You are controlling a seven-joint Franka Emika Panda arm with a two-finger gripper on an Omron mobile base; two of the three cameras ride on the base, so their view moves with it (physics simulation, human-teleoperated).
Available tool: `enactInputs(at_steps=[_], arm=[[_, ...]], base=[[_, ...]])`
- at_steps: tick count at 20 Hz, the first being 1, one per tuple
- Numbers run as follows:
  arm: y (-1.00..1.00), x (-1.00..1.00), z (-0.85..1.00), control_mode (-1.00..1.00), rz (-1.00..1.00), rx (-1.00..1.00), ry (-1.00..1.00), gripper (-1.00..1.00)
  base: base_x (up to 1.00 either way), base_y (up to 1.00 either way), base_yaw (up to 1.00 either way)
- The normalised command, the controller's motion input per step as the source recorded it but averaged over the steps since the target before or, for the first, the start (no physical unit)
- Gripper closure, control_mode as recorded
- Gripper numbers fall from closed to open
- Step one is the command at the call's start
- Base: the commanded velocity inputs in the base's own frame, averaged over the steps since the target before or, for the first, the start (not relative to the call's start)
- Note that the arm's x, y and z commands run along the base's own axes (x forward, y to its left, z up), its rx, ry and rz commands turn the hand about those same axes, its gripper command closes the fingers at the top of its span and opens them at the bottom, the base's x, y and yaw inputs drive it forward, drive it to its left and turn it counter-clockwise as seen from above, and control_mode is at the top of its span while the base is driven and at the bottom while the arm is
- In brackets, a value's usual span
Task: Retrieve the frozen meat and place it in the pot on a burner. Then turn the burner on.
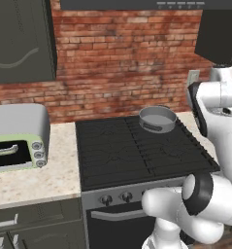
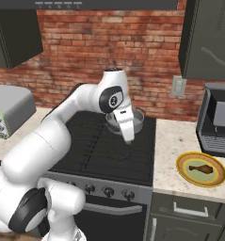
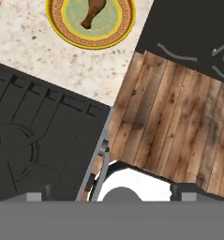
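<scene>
Overhead, the red brick wall [image 1: 122, 63] ran behind everything, with dark cabinets [image 2: 210, 37] hung at both upper corners. No brand, label or readable writing showed on any surface, apart from a printed mark on the arm's joint cap.

Below it the dark gas cooktop [image 1: 137, 151] sat flush between two stretches of speckled bench [image 2: 180, 141], its front edge dropping to a row of round grey knobs [image 2: 109, 192]. The white arm [image 2: 62, 127] arched over the cooktop's left and middle, its forearm hanging down above the grates near the pot. Most of the black grating lay bare, with open room on the front burners [image 1: 112, 160].

A grey toaster oven [image 1: 15, 138] with a pale green front stood on the left bench, well apart from the cooktop edge. A dark coffee machine [image 2: 217, 122] stood at the right bench's back, just behind the plate.

The pot [image 1: 157, 118] rested on the rear right burner, close to the cooktop's back edge; in the right base view the arm hid part of it.

A round yellow-green plate [image 2: 201, 169] lay on the right bench, near its front edge and apart from the cooktop. The frozen meat [image 2: 198, 167], a small brown lump, lay at the plate's middle.

From the hand view, the plate and meat sat at the top, wooden floor [image 3: 179, 122] to the right. Only the tips of the hand [image 3: 111, 196] showed, wide apart, so it was open.
</scene>
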Motion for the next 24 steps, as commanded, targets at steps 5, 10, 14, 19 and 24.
enactInputs(at_steps=[5, 10, 14, 19, 24], arm=[[-0.74, 0.25, -0.24, -1.00, -0.05, 0.00, 0.00, -1.00], [-0.66, 0.23, -0.09, -1.00, -0.04, 0.00, 0.00, -1.00], [-0.50, 0.15, -0.28, -1.00, 0.02, 0.00, -0.02, -1.00], [-0.44, 0.02, -0.38, -1.00, 0.02, 0.01, 0.00, -1.00], [-0.55, 0.08, -0.24, -1.00, 0.00, 0.09, 0.01, -1.00]], base=[[0.00, 0.00, 0.00], [0.00, 0.00, 0.00], [0.00, 0.00, 0.00], [0.00, 0.00, 0.00], [0.00, 0.00, 0.00]])
